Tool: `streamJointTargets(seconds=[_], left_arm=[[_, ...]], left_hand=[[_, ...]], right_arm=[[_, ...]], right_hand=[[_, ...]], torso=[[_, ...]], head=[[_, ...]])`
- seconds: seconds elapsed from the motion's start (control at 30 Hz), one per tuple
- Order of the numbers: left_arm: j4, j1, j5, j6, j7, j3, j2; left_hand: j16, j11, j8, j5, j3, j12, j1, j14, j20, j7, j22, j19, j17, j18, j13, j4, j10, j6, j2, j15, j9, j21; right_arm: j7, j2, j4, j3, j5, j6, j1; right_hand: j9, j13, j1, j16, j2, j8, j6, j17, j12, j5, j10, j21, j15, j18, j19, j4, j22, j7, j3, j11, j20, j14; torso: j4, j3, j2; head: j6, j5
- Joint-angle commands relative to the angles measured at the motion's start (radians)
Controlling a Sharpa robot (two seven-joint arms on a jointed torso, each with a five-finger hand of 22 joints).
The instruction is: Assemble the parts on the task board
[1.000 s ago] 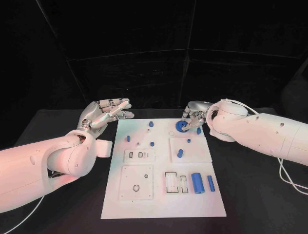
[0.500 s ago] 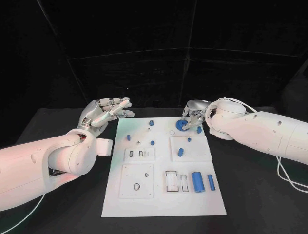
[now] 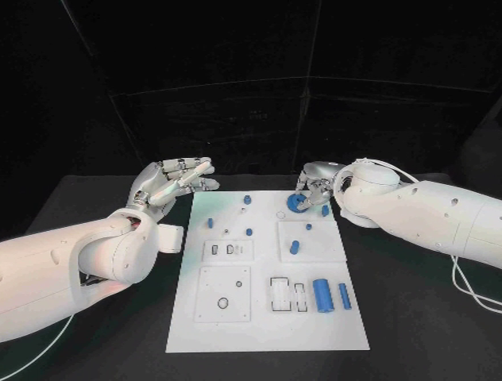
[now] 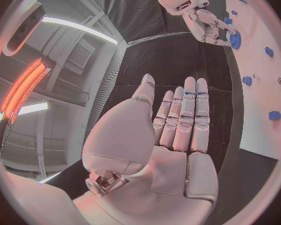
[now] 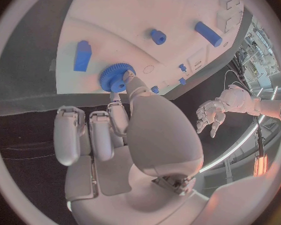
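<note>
1. Black table [image 3: 113,198] under a dark backdrop, head view. White task board [image 3: 268,317] lies in the middle, long side running away from the robot.
   - Left hand [image 3: 171,181] hovers just off the board's far-left corner, fingers spread and straight, nothing in it.
   - Right hand [image 3: 312,190] is at the far-right part of the board, fingertips down on a blue gear [image 3: 295,204]. Contact looks real; whether it is a full pinch I cannot tell from here.
   - Other blue parts: big cylinder [image 3: 321,297] and slimmer bar [image 3: 344,297] side by side near the right edge, closer to the robot; small pegs [image 3: 248,199] scattered over the far half.
2. Left wrist view.
   - Left hand [image 4: 178,130] palm open, fingers extended side by side, thumb apart, holding nothing. It is over black table, beside the board's edge [image 4: 256,130].
   - Right hand [image 4: 206,22] visible across the board, fingertips on the gear [image 4: 234,38].
3. Right wrist view.
   - Right hand [image 5: 125,135]: thumb and one finger reach to the gear [image 5: 115,78] and touch its rim; other fingers curled over the table off the board.
   - Gear sits flat on the board [image 5: 134,15], near its edge. Blue block [image 5: 82,55] beside it, peg [image 5: 157,36] and bar [image 5: 208,34] further in.
   - Left hand [image 5: 210,116] beyond the board, fingers apart.
</note>
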Motion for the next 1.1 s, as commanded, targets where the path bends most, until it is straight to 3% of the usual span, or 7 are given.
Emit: streamJointTargets(seconds=[0.03, 0.2, 0.53, 0.73, 0.83, 1.1], left_arm=[[0.001, 0.002, -0.006, 0.012, 0.004, 0.001, 0.000], [0.002, 0.002, -0.006, 0.012, 0.004, 0.001, -0.001], [0.005, 0.002, -0.006, 0.013, 0.004, 0.001, -0.003], [0.006, 0.002, -0.006, 0.013, 0.004, 0.001, -0.002], [0.005, 0.002, -0.006, 0.013, 0.004, 0.001, -0.001], [0.004, 0.002, -0.006, 0.014, 0.004, 0.001, 0.002]], left_hand=[[-0.006, 0.004, -0.005, 0.003, -0.002, -0.007, 0.008, 0.000, -0.001, 0.005, -0.001, 0.005, 0.002, 0.007, -0.001, -0.006, -0.002, 0.005, 0.001, 0.003, -0.001, -0.005], [-0.007, 0.003, -0.005, 0.003, -0.003, -0.007, 0.008, 0.000, -0.001, 0.005, -0.002, 0.006, 0.002, 0.007, -0.001, -0.007, -0.001, 0.005, 0.002, 0.003, -0.001, -0.006], [-0.007, 0.003, -0.005, 0.003, -0.003, -0.007, 0.008, 0.000, -0.001, 0.005, -0.002, 0.006, 0.002, 0.007, -0.001, -0.007, -0.001, 0.005, 0.002, 0.003, -0.001, -0.006], [-0.007, 0.003, -0.005, 0.003, -0.003, -0.007, 0.008, 0.000, -0.001, 0.005, -0.002, 0.006, 0.002, 0.007, -0.001, -0.007, -0.001, 0.005, 0.002, 0.003, -0.001, -0.006], [-0.007, 0.003, -0.005, 0.003, -0.003, -0.007, 0.008, 0.000, -0.001, 0.005, -0.002, 0.006, 0.002, 0.007, -0.001, -0.007, -0.001, 0.005, 0.002, 0.003, -0.001, -0.006], [-0.007, 0.003, -0.005, 0.003, -0.003, -0.007, 0.008, 0.000, -0.001, 0.005, -0.002, 0.006, 0.002, 0.007, -0.001, -0.007, -0.001, 0.005, 0.002, 0.003, -0.001, -0.006]], right_arm=[[0.019, -0.004, 0.018, 0.000, -0.028, -0.096, 0.000], [0.027, -0.017, 0.067, 0.000, -0.001, -0.160, 0.000], [0.009, 0.001, 0.165, 0.001, -0.044, -0.204, 0.001], [0.002, 0.060, 0.155, 0.001, -0.080, -0.202, 0.001], [0.000, 0.101, 0.135, 0.000, -0.097, -0.200, 0.000], [0.005, 0.169, 0.080, -0.005, -0.131, -0.184, -0.014]], right_hand=[[0.007, 0.027, 0.009, 0.006, 0.022, 0.012, 0.033, 0.093, 0.027, 0.027, 0.020, 0.009, -0.012, -0.017, 0.015, -0.007, 0.100, -0.010, 0.027, -0.008, -0.003, 0.072], [0.008, 0.032, -0.001, 0.006, 0.028, 0.011, 0.056, 0.095, 0.028, 0.043, 0.023, 0.015, -0.018, -0.020, 0.025, -0.009, 0.114, -0.018, 0.056, -0.015, -0.010, 0.073], [0.005, 0.030, -0.023, 0.005, 0.016, -0.002, 0.058, 0.093, 0.022, 0.042, 0.022, 0.015, -0.019, -0.020, 0.025, -0.007, 0.115, -0.018, 0.073, -0.015, -0.012, 0.072], [0.004, 0.032, -0.030, 0.006, 0.012, -0.007, 0.061, 0.096, 0.022, 0.038, 0.022, 0.015, -0.019, -0.020, 0.025, -0.008, 0.116, -0.018, 0.083, -0.015, -0.013, 0.073], [0.004, 0.032, -0.030, 0.006, 0.012, -0.007, 0.061, 0.096, 0.022, 0.038, 0.022, 0.015, -0.019, -0.020, 0.025, -0.008, 0.116, -0.018, 0.083, -0.015, -0.013, 0.073], [0.004, 0.032, -0.040, 0.005, 0.007, -0.015, 0.063, 0.095, 0.018, 0.027, 0.022, 0.015, -0.019, -0.020, 0.025, -0.010, 0.116, -0.017, 0.097, -0.015, -0.013, 0.073]], torso=[[-0.0004, 0.0003, -0.001], [-0.0005, -0.0002, -0.001], [0.0013, -0.0001, 0.000], [0.0050, -0.0015, 0.001], [0.0019, 0.0000, 0.001], [0.0016, -0.0006, 0.001]], head=[[0.000, 0.001], [0.002, 0.003], [0.005, 0.013], [0.004, 0.016], [0.005, 0.023], [0.004, 0.025]])
